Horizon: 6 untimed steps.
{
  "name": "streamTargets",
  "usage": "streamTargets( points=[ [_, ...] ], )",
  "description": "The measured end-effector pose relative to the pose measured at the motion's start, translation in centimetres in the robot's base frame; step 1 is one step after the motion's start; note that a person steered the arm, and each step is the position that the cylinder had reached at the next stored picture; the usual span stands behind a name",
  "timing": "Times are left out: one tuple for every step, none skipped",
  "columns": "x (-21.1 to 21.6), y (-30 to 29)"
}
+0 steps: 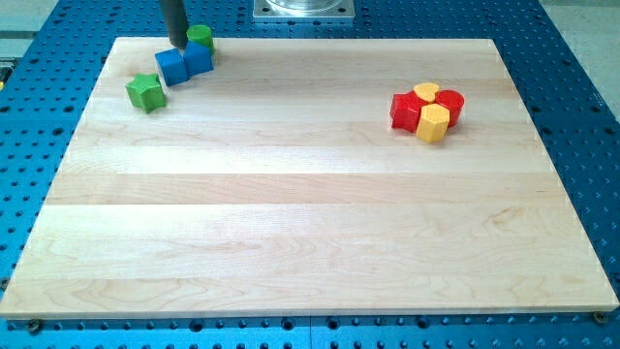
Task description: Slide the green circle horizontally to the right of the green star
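Camera view puts my tip (177, 45), a bare rod with no jaws, at the board's top-left, just left of the green circle (201, 37). Blue blocks (183, 63) sit directly below, the green star (145, 91) lower left. Red and yellow blocks (427, 110) cluster far right on the wooden board (310, 223).

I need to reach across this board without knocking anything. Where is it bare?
Bare: the middle and bottom of the board. Crowded: top left, where my tip stands by the green circle, blue blocks and green star; right, the red-yellow cluster.
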State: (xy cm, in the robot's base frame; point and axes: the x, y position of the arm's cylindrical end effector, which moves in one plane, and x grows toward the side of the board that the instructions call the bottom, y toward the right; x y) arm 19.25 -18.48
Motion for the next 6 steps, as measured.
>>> streamTargets(
  points=[
    [5.8,7.5],
    [11.6,13.5],
    [9.7,20.7],
    [2.1,22.9],
    [1.8,16.3],
    [11.4,15.3]
  ],
)
